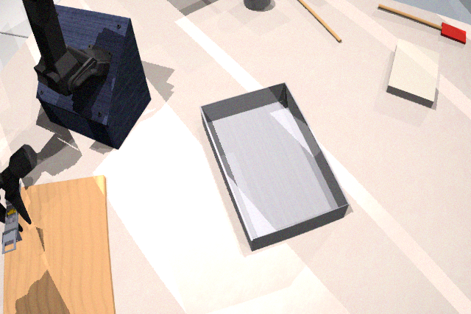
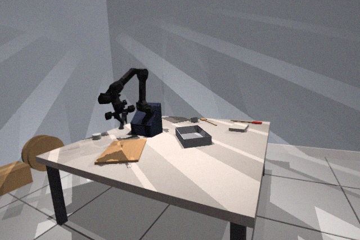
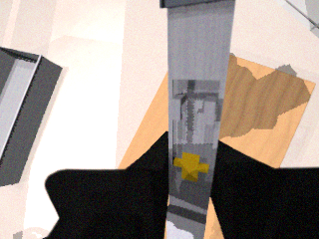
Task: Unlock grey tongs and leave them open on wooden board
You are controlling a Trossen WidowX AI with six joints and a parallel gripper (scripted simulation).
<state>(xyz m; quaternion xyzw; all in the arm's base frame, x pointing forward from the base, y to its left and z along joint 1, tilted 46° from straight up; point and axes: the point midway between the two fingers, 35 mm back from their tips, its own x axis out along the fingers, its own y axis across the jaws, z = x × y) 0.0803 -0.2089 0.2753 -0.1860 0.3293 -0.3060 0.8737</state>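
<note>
My gripper is shut on the grey tongs and holds them in the air over the far part of the wooden board. In the wrist view the tongs run up the picture between the two black fingers, with a yellow piece at the fingers. Whether the arms are spread or locked, and how far the tips tilt, I cannot tell. The roasting tin stands with nothing across it.
The blue arm base stands behind the board. A small pan, a wooden spatula, a red-ended spatula and a pale block lie beyond the tin. A small cylinder stands left of the board.
</note>
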